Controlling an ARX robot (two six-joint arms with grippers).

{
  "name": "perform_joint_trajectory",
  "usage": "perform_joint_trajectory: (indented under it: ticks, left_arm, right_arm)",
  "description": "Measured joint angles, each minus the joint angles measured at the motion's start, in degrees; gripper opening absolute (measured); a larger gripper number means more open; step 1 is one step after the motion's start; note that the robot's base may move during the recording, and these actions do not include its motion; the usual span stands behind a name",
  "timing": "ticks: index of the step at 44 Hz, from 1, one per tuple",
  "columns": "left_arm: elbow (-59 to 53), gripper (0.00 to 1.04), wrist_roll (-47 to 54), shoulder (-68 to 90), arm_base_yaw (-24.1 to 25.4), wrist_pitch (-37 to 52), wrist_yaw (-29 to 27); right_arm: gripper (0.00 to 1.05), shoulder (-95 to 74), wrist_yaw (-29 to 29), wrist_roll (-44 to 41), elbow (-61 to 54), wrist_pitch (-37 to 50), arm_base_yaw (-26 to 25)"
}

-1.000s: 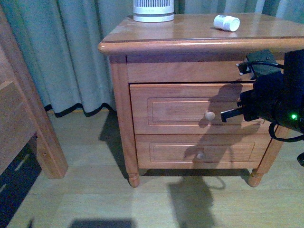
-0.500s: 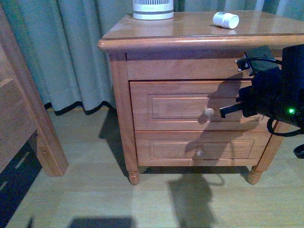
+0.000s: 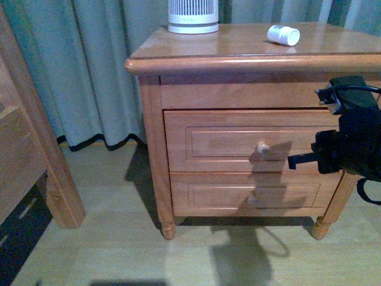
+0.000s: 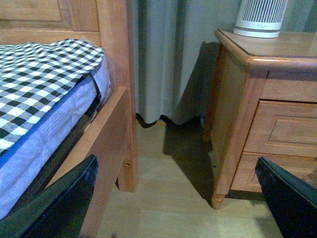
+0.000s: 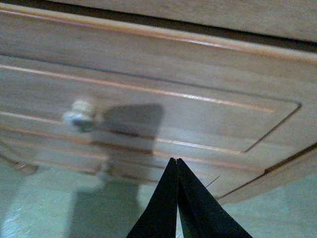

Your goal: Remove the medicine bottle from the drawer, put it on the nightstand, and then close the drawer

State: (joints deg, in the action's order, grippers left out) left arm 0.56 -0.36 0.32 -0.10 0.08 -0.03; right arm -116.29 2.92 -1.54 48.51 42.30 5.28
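A small white bottle (image 3: pixel 283 34) lies on its side on the nightstand (image 3: pixel 238 56) top, near a white ribbed appliance (image 3: pixel 193 16). The drawer (image 3: pixel 244 142) is closed. The right gripper (image 5: pixel 177 163), fingers pressed together and empty, points at the drawer front beside its knob (image 5: pixel 79 114). The left gripper's (image 4: pixel 188 198) fingers are spread apart.

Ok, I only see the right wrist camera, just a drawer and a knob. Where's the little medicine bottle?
Observer: The medicine bottle lies on its side on top of the nightstand.
Operator: Anything else up there?
Observer: A white ribbed appliance stands further left, apart from the bottle.
Operator: And the other arm?
Observer: The left end effector is open, facing the floor between bed frame and nightstand.
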Motion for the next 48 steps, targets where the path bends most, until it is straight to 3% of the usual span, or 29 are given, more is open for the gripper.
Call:
perform_joint_trajectory:
  ticks: [13,19,21,23,27,34,39,48]
  left_arm:
    - [0.0,0.98,0.0,0.0,0.0,0.0,0.0]
    - [0.0,0.98,0.0,0.0,0.0,0.0,0.0]
    - [0.0,0.98,0.0,0.0,0.0,0.0,0.0]
    - [0.0,0.98,0.0,0.0,0.0,0.0,0.0]
    - [0.0,0.98,0.0,0.0,0.0,0.0,0.0]
    - [0.0,0.98,0.0,0.0,0.0,0.0,0.0]
    - [0.0,0.98,0.0,0.0,0.0,0.0,0.0]
    - [0.0,0.98,0.0,0.0,0.0,0.0,0.0]
  right_arm:
    - [0.03,27.8,-8.9,13.2,-12.3,-11.9,-1.0]
    - [0.05,44.9,-10.5,14.1,-16.5,-15.9,-2.0]
    - [0.09,50.1,-9.3,13.5,-17.8,-16.4,-2.2]
    - [0.02,56.8,-6.3,10.3,-20.1,-16.9,-3.2]
    - [0.03,67.8,-3.1,6.3,-23.8,-22.0,-4.8]
    - [0.03,100.4,-3.0,2.7,-38.1,-41.5,-5.2]
    - [0.03,114.5,-3.0,2.1,-47.7,-42.4,-5.2]
    - [0.03,115.8,-2.9,1.9,-47.6,-42.4,-5.2]
